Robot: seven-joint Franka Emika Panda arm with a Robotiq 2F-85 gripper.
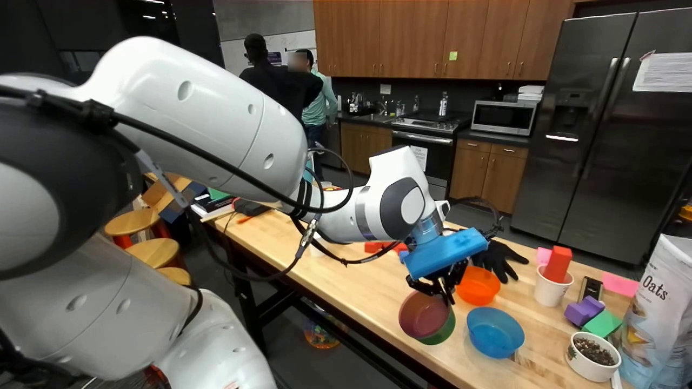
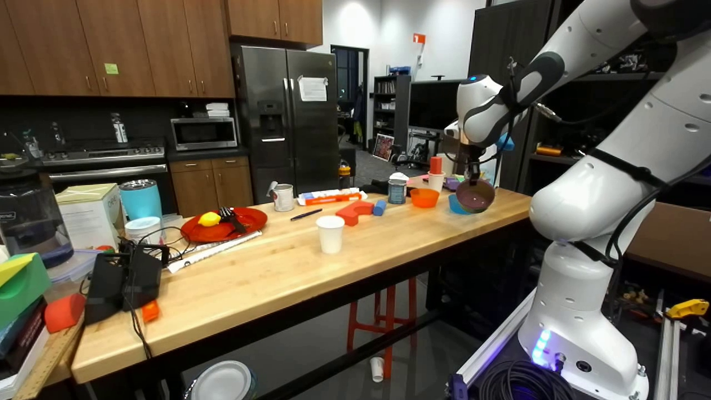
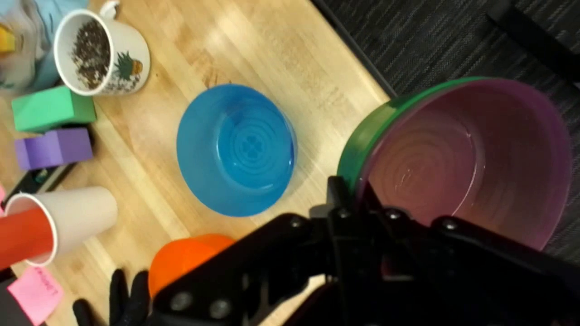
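Note:
My gripper (image 3: 355, 192) is shut on the near rim of two nested bowls, a pink-purple bowl (image 3: 453, 154) inside a green bowl (image 3: 376, 124). The pink-purple bowl also shows in both exterior views (image 1: 423, 315) (image 2: 476, 194). The bowls are tilted and held at the table's edge, partly over the floor in the wrist view. A blue bowl (image 3: 235, 149) stands on the table beside them and shows in an exterior view (image 1: 494, 332). An orange bowl (image 1: 478, 286) stands behind the gripper, partly hidden by it in the wrist view (image 3: 181, 262).
A mug with dark grains (image 1: 592, 354), an oats bag (image 1: 657, 302), purple (image 1: 584, 310) and green (image 1: 601, 324) blocks, a white cup with a red block (image 1: 551, 289) and a black glove (image 1: 497, 259) lie around. A paper cup (image 2: 330, 234) and red plate (image 2: 255, 219) stand farther along.

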